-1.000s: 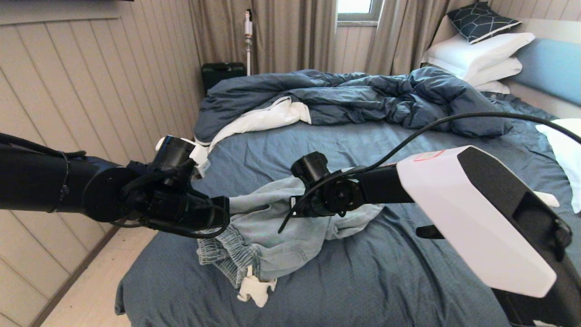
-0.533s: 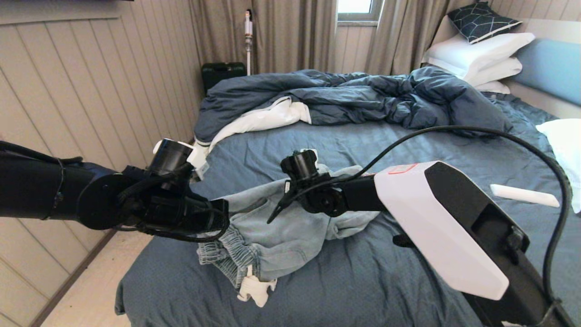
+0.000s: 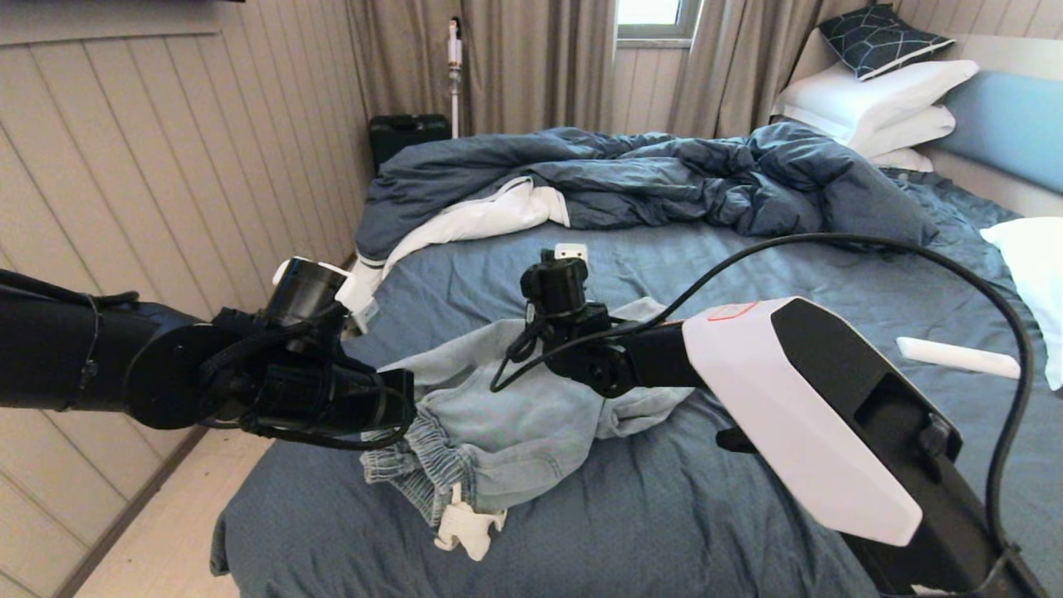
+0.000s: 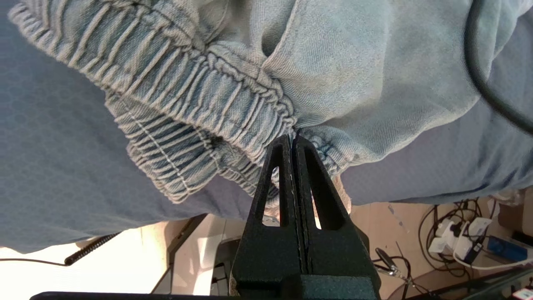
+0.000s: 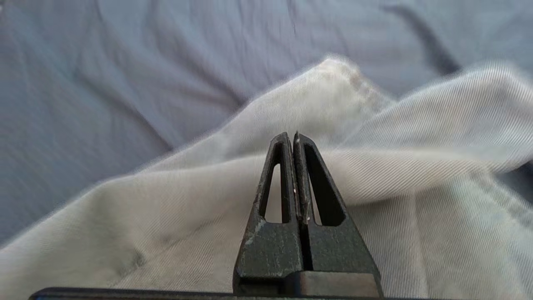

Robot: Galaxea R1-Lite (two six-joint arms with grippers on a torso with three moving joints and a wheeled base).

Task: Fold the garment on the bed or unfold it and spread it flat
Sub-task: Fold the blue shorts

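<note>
Head camera looks down over the bed (image 3: pixel 664 515); both wrist cameras sit close behind their pincers, sharing the shorts (image 3: pixel 515 423).

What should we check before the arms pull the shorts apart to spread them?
1. Left gripper fingers shut on the shorts' elastic waistband: ok.
2. Right gripper fingers closed, fabric caught between them: cannot tell.
3. Shorts flat: not ok, bunched, white pocket lining hanging out.
4. Black cable free of the shorts: cannot tell.
5. Bare bed sheet to spread onto: ok.
6. Duvet away from the shorts: ok.
</note>
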